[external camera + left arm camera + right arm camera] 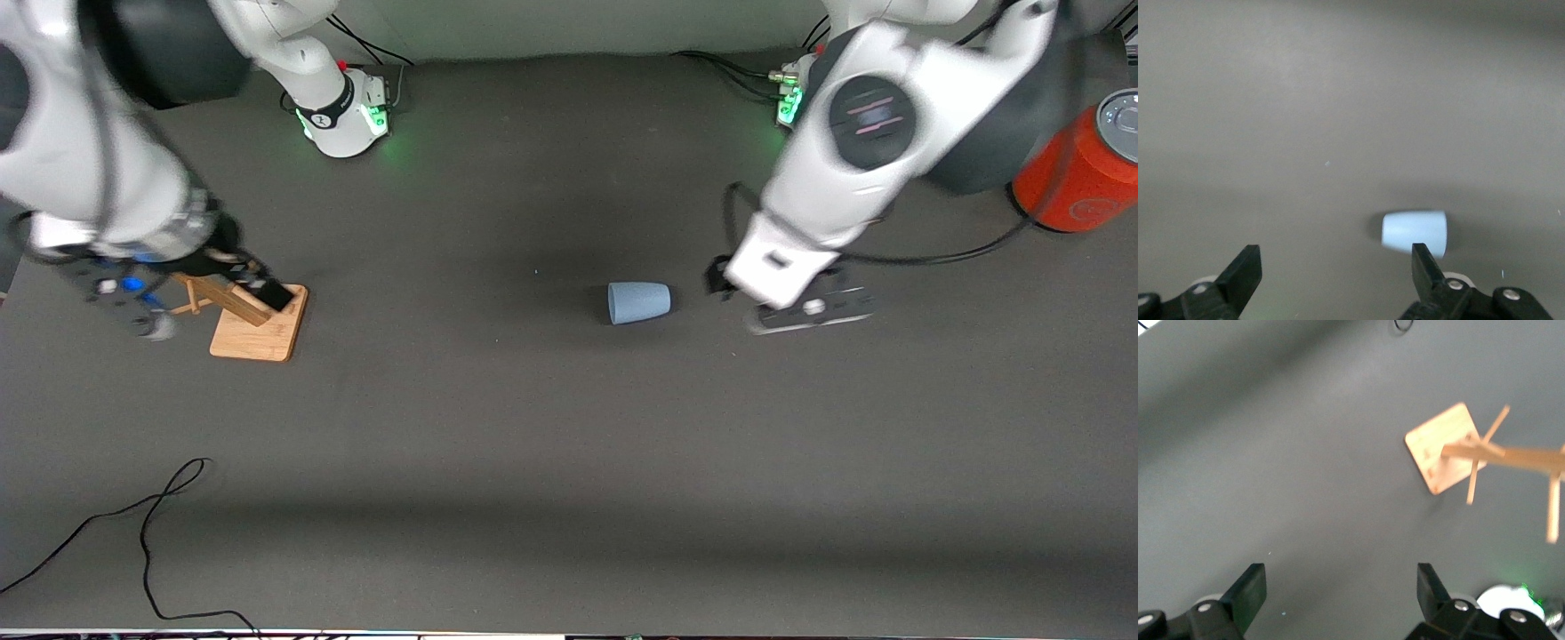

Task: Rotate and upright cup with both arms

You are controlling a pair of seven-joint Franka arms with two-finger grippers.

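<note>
Cup (pixel 638 302) lies on its side on the dark surface (pixel 533 427), roughly mid-way between the two arm ends; I take it as my landmark. Its wider rim end points toward the right arm's end, its narrower base end toward the left arm's end. In the left wrist view the cup (pixel 1414 233) sits just ahead of one fingertip, not touching it.

Left gripper (pixel 725 286) is just beside the cup, toward the left arm's end, high over the surface. I read its jaws as spread wide in the left wrist view (pixel 1335 270), with nothing between them.

Right gripper (pixel 267 289) is well apart from the cup, toward the right arm's end, over a wooden stand (pixel 258 324) with a flat square base. Its jaws (pixel 1341 590) are also spread and empty.

Orange cylinder (pixel 1080 173) with a grey top stands well apart from the cup, at the left arm's end and farther from the front camera.
</note>
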